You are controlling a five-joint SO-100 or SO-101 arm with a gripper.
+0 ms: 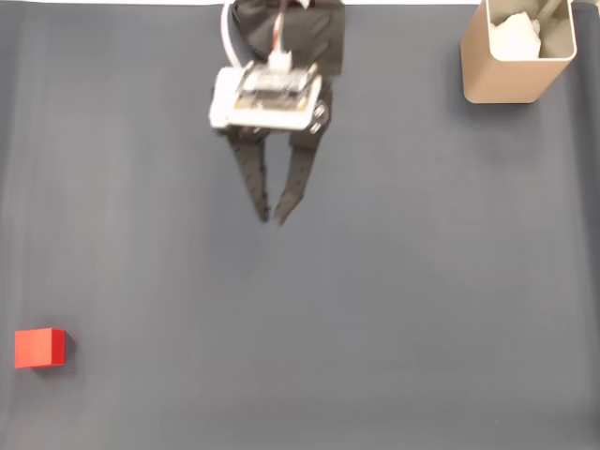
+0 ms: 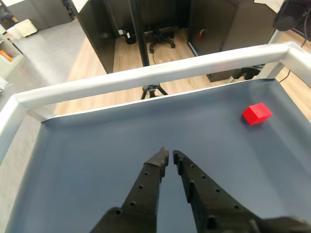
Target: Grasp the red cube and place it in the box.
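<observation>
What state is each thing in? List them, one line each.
red cube: resting flat on the grey mat, free, near the left edge in the fixed view, far from the box.
box: upright, open on top, white crumpled paper inside, no cube in it.
gripper: jaws nearly shut with a thin gap at the tips, holding nothing, apart from the cube.
grey mat: flat.

An office or lab workspace. In the wrist view, beyond the grey mat's (image 2: 97, 145) white metal rail (image 2: 146, 75), a wheeled office chair base (image 2: 162, 36), dark cabinets (image 2: 116, 29), a camera tripod (image 2: 153, 91) and wood-look flooring (image 2: 92, 58) appear.
</observation>
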